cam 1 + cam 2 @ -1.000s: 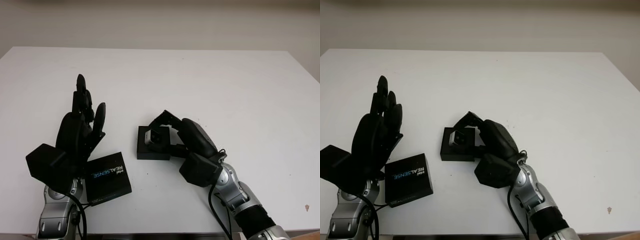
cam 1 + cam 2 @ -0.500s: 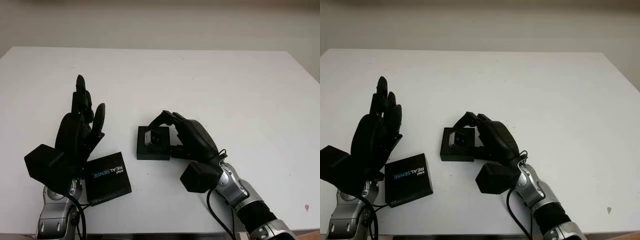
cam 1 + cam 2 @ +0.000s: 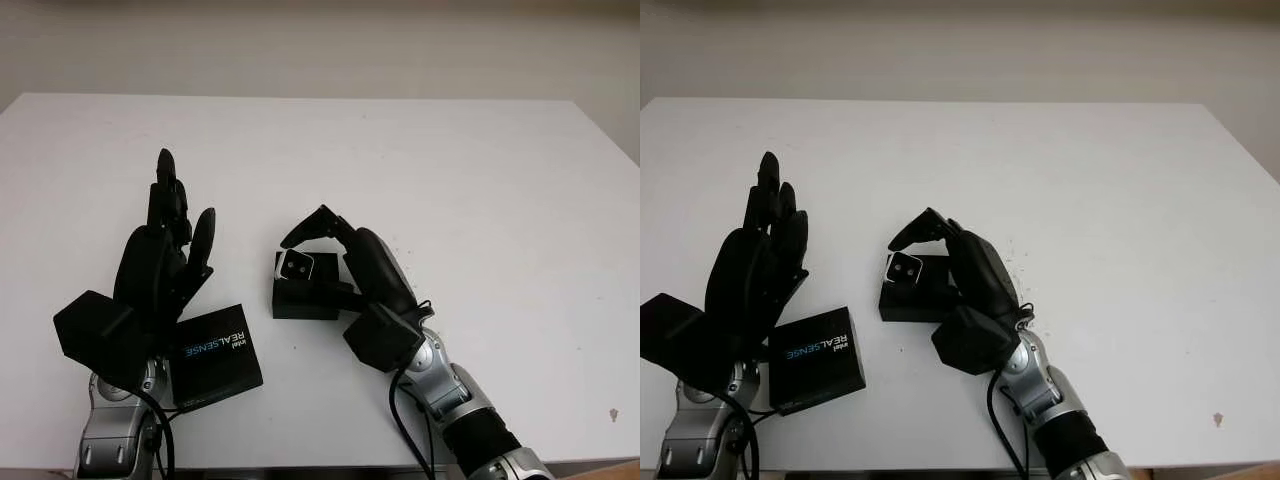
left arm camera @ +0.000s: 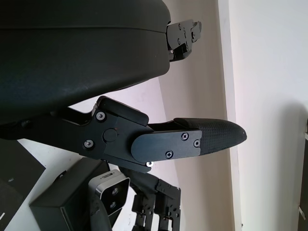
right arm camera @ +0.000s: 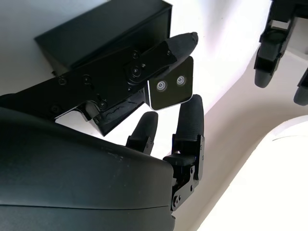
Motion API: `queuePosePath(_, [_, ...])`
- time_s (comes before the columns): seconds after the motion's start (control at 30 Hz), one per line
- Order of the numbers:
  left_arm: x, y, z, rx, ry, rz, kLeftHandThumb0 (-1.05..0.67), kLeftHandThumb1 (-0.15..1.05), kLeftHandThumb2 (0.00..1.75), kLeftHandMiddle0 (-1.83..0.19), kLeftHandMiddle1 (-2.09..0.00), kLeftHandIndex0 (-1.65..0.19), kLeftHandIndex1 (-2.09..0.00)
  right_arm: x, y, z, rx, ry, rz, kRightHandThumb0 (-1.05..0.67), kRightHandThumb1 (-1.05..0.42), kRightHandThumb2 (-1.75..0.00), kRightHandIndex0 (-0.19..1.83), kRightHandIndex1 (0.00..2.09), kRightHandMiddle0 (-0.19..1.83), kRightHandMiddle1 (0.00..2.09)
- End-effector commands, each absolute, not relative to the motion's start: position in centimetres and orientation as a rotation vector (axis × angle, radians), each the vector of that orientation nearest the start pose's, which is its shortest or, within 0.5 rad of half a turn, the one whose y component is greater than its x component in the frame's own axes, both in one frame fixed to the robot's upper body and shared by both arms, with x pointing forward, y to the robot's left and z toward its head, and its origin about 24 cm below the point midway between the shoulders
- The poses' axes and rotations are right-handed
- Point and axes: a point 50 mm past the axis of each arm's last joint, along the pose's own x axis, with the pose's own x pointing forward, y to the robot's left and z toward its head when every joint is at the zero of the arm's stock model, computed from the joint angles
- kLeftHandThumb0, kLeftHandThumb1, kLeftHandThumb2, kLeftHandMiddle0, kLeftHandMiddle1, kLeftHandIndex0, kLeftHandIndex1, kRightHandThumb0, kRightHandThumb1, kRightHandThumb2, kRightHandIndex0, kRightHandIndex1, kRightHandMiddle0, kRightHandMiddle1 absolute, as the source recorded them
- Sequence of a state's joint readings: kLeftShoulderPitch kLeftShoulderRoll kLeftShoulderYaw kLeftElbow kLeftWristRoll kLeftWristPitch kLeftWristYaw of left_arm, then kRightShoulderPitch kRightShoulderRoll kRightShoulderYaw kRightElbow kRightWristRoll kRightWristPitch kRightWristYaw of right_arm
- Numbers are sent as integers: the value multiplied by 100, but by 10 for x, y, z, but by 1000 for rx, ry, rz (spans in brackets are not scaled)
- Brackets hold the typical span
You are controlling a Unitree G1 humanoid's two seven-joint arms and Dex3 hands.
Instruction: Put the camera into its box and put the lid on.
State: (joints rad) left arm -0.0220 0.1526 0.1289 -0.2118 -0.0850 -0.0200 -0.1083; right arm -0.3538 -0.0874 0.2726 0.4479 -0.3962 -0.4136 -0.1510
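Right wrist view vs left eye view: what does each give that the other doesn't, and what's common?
Right wrist view alone: the two lenses on the camera's face, close up, and the right hand's fingers clamped around it.

Left eye view alone: the lid printed REALSENSE, lying near the raised, open left hand, and the white table.

Both: the right hand holding the camera at the open black box.

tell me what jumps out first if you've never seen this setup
The right hand near the middle of the white table, pinching a small silver camera at the left end of the open black box. At the table's near left, the open left hand stands raised beside the black lid printed REALSENSE.
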Motion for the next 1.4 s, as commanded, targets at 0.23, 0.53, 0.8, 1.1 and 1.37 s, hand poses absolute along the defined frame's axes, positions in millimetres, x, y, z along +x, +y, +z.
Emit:
queuePosePath(0.23, [252,193,100,81,-253,-23,-77,105,49,19,0,19,0,305,-86,73,-362,-233,326,-39,-91,-5,22,84,41,157])
queuePosePath(0.53, [252,193,100,83,-249,-21,-77,105,49,19,0,19,0,311,-98,86,-318,-167,360,-40,-92,-6,23,71,39,158])
queuePosePath(0.8, [253,192,100,79,-249,-20,-78,105,49,19,0,19,0,315,-106,92,-273,-141,350,-42,-92,-5,28,65,41,159])
queuePosePath(1.1, [255,190,100,82,-251,-18,-77,105,49,19,-1,19,0,317,-106,95,-208,-115,361,-41,-93,-6,26,64,39,162])
queuePosePath(1.37, [255,189,101,82,-251,-20,-78,105,49,19,0,19,0,321,-109,105,-123,-57,384,-41,-94,-6,22,63,33,167])
